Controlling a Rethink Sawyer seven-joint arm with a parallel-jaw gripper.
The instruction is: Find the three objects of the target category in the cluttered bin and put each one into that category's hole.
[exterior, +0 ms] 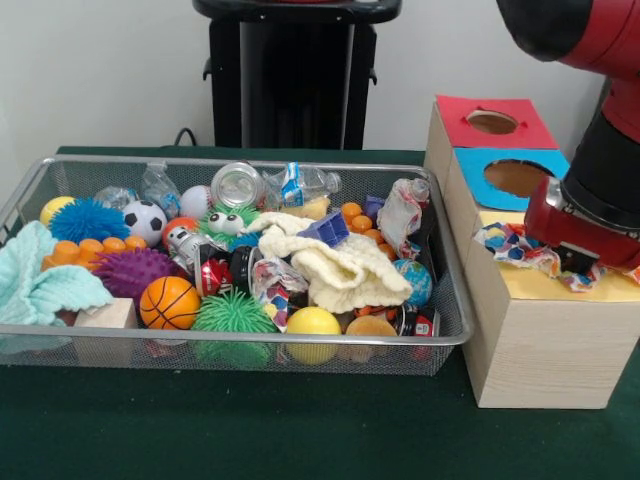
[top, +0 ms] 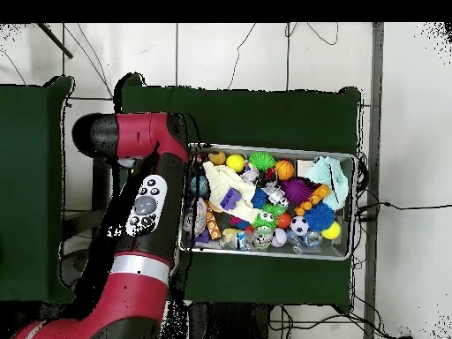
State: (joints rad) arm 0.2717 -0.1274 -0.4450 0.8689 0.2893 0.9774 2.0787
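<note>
A wooden box (exterior: 530,340) stands right of the wire bin (exterior: 240,345). Its lid has a red section (exterior: 495,122), a blue section (exterior: 515,178) and a yellow section (exterior: 545,285); the red and blue ones each show a round hole. My gripper (exterior: 573,262) is down on the yellow section, mostly hidden under the red and black wrist (exterior: 585,225). A crumpled colourful wrapper (exterior: 512,245) spreads out around it on the yellow lid. The yellow hole is hidden. A similar crumpled wrapper (exterior: 402,212) lies at the bin's right end. In the overhead view the arm (top: 146,207) covers the box.
The bin (top: 349,207) holds a cream cloth (exterior: 335,265), a mint cloth (exterior: 40,285), a basketball (exterior: 168,302), a soccer ball (exterior: 146,221), a yellow ball (exterior: 313,325), spiky balls, plastic bottles (exterior: 300,185) and a wooden block (exterior: 105,318). Green cloth covers the table (exterior: 250,420).
</note>
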